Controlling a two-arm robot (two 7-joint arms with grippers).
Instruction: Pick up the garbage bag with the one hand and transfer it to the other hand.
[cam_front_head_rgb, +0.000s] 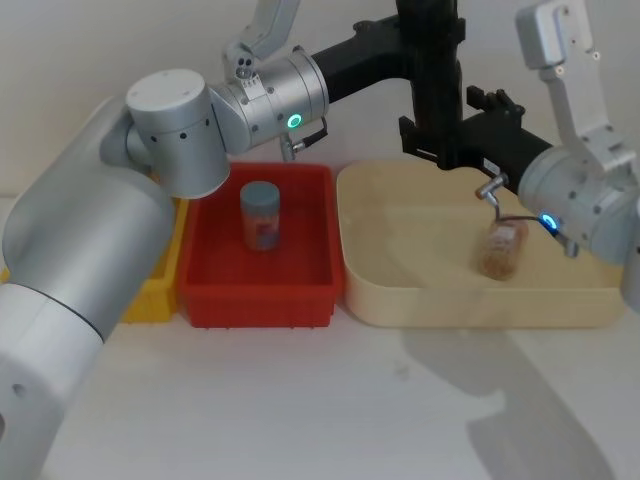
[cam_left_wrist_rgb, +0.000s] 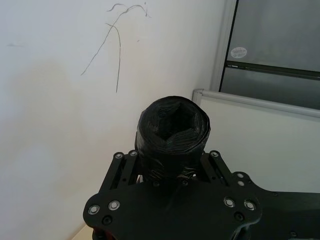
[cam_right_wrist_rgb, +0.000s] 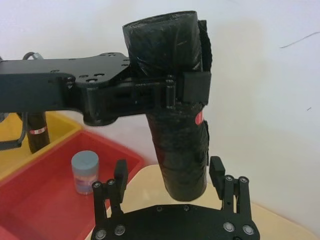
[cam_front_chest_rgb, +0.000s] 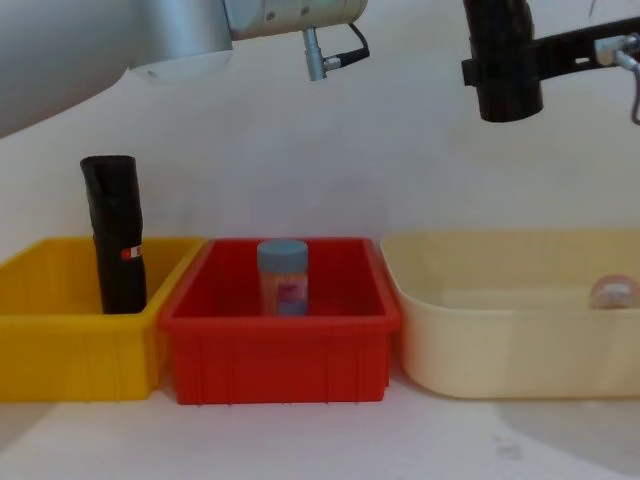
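Left end effector (cam_right_wrist_rgb: 187, 92) pinches the upright garbage bag (cam_right_wrist_rgb: 175, 110); right end effector (cam_right_wrist_rgb: 170, 177), spread, flanks its lower end.

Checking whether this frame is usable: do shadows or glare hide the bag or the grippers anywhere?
Right wrist view: light is even and the bag's folds show; the left gripper is clamped on it and the right gripper is open around its lower end. Chest view: the bag is a flat dark shape against the pale wall. Head view: soft arm shadows lie on the table, off the bag. No glare.
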